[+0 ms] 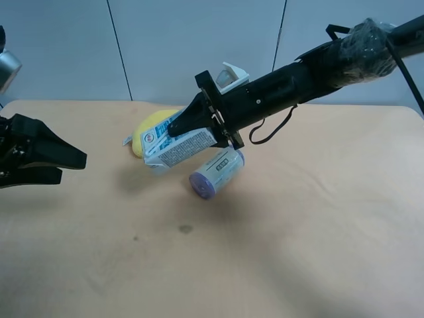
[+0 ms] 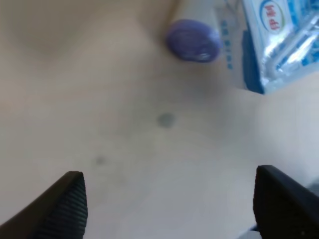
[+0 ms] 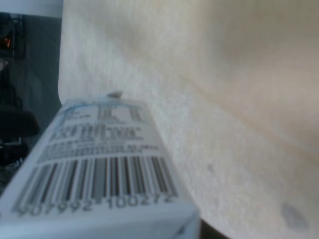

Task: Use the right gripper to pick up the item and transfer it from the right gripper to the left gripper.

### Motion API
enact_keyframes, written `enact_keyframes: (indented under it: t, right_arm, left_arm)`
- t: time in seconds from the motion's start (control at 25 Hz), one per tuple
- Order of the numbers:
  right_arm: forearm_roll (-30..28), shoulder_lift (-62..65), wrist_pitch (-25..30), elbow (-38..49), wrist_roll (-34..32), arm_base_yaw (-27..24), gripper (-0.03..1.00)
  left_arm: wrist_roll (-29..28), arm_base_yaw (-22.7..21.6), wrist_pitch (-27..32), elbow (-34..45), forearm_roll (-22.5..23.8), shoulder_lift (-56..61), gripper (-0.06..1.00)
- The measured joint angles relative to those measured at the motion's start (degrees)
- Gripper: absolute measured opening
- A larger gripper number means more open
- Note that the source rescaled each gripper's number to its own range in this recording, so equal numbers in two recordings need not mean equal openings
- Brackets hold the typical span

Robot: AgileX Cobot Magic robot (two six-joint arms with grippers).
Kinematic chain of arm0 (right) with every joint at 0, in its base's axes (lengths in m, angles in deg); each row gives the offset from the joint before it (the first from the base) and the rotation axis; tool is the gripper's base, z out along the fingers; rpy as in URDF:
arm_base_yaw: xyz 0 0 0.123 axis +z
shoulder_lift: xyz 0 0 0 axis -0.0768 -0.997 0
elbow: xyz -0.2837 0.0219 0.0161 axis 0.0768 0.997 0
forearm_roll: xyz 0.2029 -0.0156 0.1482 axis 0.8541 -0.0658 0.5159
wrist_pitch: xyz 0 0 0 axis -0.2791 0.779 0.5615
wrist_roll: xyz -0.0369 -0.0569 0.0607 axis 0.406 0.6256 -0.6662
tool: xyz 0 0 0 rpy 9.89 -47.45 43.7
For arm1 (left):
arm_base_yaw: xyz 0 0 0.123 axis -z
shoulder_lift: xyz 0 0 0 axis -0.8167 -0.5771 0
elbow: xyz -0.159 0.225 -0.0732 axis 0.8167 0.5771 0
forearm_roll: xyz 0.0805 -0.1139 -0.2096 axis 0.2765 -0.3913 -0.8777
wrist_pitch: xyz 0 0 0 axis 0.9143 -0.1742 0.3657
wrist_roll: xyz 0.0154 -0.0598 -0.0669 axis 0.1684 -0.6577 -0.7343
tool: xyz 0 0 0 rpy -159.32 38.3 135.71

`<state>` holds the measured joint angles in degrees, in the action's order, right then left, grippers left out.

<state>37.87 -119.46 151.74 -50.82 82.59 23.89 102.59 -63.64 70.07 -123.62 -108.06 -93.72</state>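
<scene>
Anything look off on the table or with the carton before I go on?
Nothing looks spilled or damaged. The carton sits tilted in the right gripper. The can lies on its side by it, and a small dark spot marks the table.

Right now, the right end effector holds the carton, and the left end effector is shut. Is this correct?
Not quite. The left end effector is open: the left wrist view shows its fingers wide apart. The right end effector does hold the carton.
</scene>
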Motion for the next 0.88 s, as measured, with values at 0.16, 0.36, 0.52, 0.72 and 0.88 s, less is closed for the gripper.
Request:
enact_keyframes:
  t: [0.16,0.36,0.52,0.72,0.88]
  right_arm:
    - [-0.34,0.0,2.52,0.0,0.35,-1.57,0.0]
    - [-0.42,0.0,3.08,0.0,1.3,-1.71,0.0]
    - [-0.42,0.0,3.08,0.0,1.55,-1.77,0.0]
    - [1.06,0.0,3.08,0.0,2.86,-2.21,0.0]
    - [4.12,0.0,3.08,0.0,4.16,-2.21,0.0]
  left_arm:
    - [8.35,0.0,3.34,0.0,-9.23,-5.5,0.69]
    - [16.23,0.0,8.34,-0.66,-18.19,-13.05,0.69]
    - [17.66,0.0,13.32,-4.68,-19.7,-19.03,0.69]
    - [17.86,0.0,17.03,-10.53,-20.58,-22.36,0.69]
    - [18.05,0.0,17.13,-14.01,-21.47,-22.95,0.69]
